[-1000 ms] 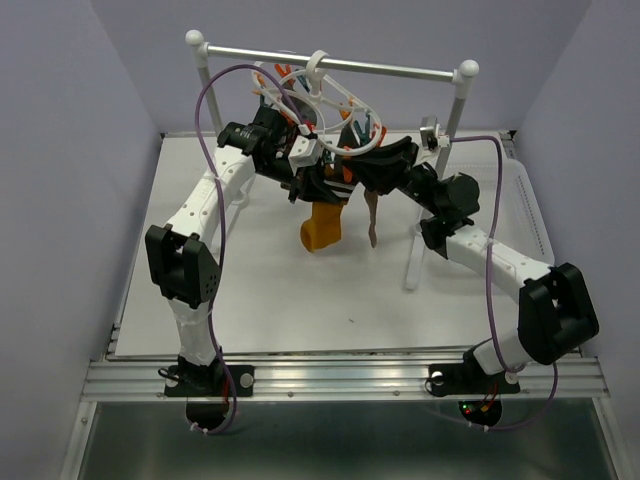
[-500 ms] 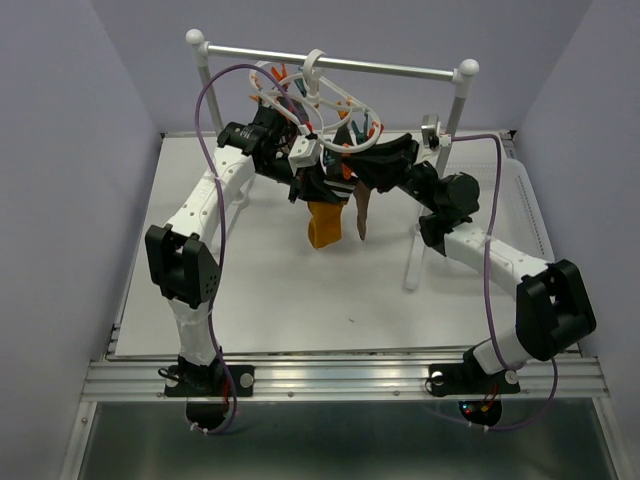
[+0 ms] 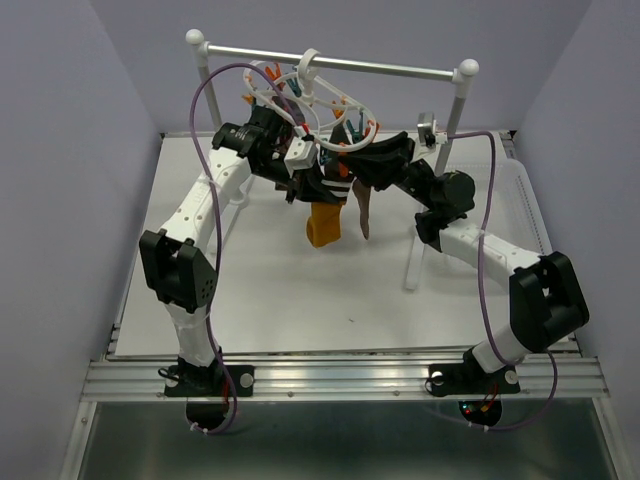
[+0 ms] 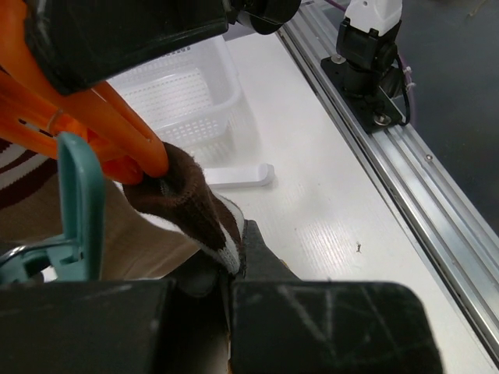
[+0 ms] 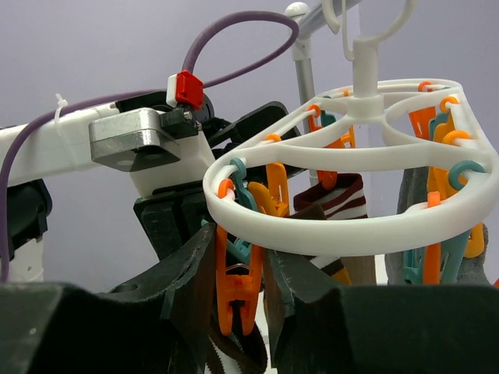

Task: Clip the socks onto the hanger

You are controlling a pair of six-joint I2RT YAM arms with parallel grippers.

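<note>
Nearest the arm bases the surface (image 3: 300, 300) lies bare. The near post of the white rack (image 3: 415, 262) stands on it to the right, and a white basket (image 4: 187, 93) sits out past the right arm. Over the middle of the surface a mustard sock (image 3: 323, 225) dangles from the left hand and a thinner brown sock (image 3: 362, 215) from the hanger. Just above them the two hands meet. The left hand (image 4: 226, 276) is closed on the cuff of the mustard sock (image 4: 191, 206), brown with white bands, and holds it against the mouth of an orange clip (image 4: 117, 132), with a teal clip (image 4: 78, 202) just beside it. Whether the cuff is already between the tips cannot be told. The right hand (image 5: 242, 273) pinches an orange clip from both sides, under the white ring of the hanger (image 5: 312, 234), and this is probably the same clip. The step looks like seating the cuff. To do it well, push the fabric deep between the tips while the clip is pinched open, release the clip first, and let go of the sock only once it bites. The hanger hangs by its hook from the crossbar (image 3: 380, 68), so a sideways shove could swing the mouth away. The crowded neighbouring clips and hung socks leave little room, and the cuff could snag the teal clip.
</note>
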